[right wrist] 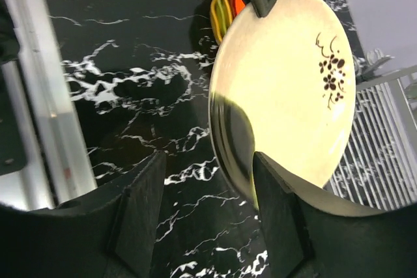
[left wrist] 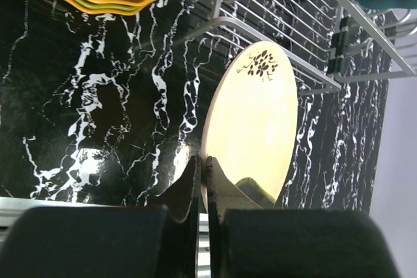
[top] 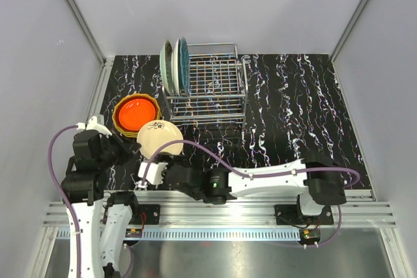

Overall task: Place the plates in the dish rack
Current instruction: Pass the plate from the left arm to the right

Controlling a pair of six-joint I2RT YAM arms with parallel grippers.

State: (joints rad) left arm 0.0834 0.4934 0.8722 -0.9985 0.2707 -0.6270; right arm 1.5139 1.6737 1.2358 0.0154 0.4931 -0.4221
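Observation:
A cream plate [top: 160, 139] with a dark flower print stands on edge, lifted off the table. My left gripper [left wrist: 203, 175] is shut on its rim. The right gripper [right wrist: 207, 161] is open, and the lower rim of the cream plate [right wrist: 287, 89] sits between its jaws, close to the right finger [right wrist: 273, 193]. The left finger [right wrist: 140, 200] stands well apart from the rim. A stack of plates [top: 135, 114], red-orange on top, lies flat at the left. The dish rack [top: 212, 86] holds three plates [top: 174, 66] upright at its left end.
The right arm [top: 260, 181] reaches leftward along the table's near edge. A grey wall [top: 39, 63] stands on the left, close behind the left arm. The rack's near rail [left wrist: 260, 37] lies just beyond the held plate.

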